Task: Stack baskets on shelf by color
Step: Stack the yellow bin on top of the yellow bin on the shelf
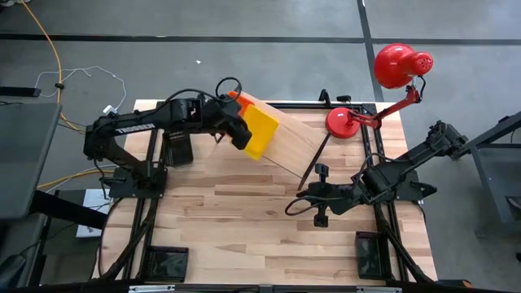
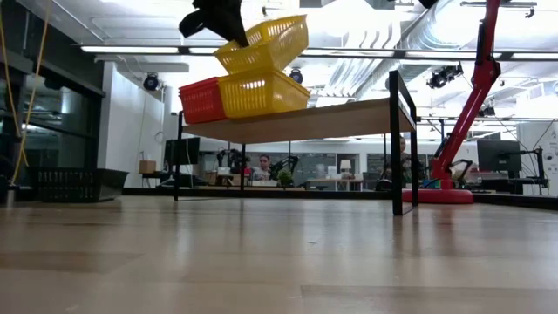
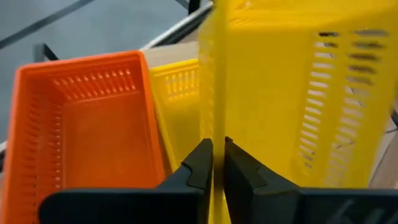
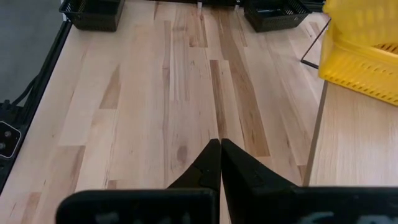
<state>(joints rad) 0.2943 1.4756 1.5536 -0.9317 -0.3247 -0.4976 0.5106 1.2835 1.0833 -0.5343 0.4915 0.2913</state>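
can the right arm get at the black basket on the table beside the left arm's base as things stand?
Probably not. That black basket sits at the table's left, partly under the left arm, which holds a yellow basket over the shelf. The right gripper, shut and empty, would have to reach far across the table.

A glossy red desk lamp point(image 1: 383, 89) with a round base is seen at the far right corner of the plank-wood worktop point(image 1: 244, 228). Yellow and white cables point(image 1: 61, 81) are seen trailing over the grey floor point(image 1: 244, 20) beyond the worktop's left side.

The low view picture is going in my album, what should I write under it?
Left gripper lowers a tilted yellow lattice basket onto another yellow basket on the wooden shelf.
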